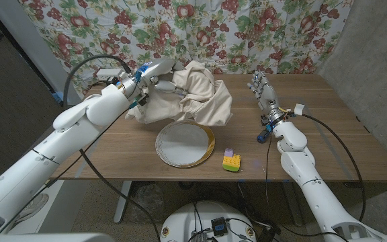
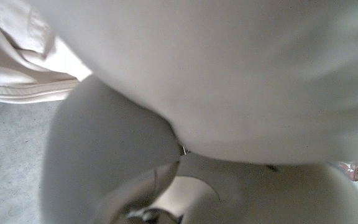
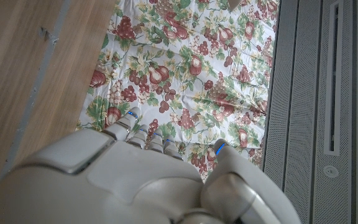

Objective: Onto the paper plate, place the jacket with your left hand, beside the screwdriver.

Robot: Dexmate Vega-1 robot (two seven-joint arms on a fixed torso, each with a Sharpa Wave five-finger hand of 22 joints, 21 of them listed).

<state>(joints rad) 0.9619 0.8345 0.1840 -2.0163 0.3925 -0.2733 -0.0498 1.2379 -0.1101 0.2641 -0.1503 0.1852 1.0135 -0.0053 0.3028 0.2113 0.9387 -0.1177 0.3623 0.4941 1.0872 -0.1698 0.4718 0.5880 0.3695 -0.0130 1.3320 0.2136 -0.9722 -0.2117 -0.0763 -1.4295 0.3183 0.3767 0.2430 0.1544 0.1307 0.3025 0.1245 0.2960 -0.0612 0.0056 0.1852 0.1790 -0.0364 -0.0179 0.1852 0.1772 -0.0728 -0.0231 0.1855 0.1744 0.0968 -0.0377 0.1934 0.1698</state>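
Note:
A cream jacket (image 1: pixel 197 94) is bunched up at the back middle of the table, its lower edge reaching the far rim of the paper plate (image 1: pixel 207 151). My left hand (image 1: pixel 152 72) grips the jacket at its upper left side. In the left wrist view the cream fabric (image 2: pixel 229 74) presses close against the left hand (image 2: pixel 148 202). A small blue-handled screwdriver (image 1: pixel 263 137) lies on the table right of the plate, next to my right wrist. My right hand (image 1: pixel 261 87) stands upright with its fingers apart and holds nothing; its palm (image 3: pixel 123 180) faces the right wrist camera.
A yellow, green and purple toy block (image 1: pixel 231 160) sits just right of the plate near the front edge. A floral curtain (image 1: pixel 247 33) hangs behind the table (image 1: pixel 328 141). Cables run along both arms.

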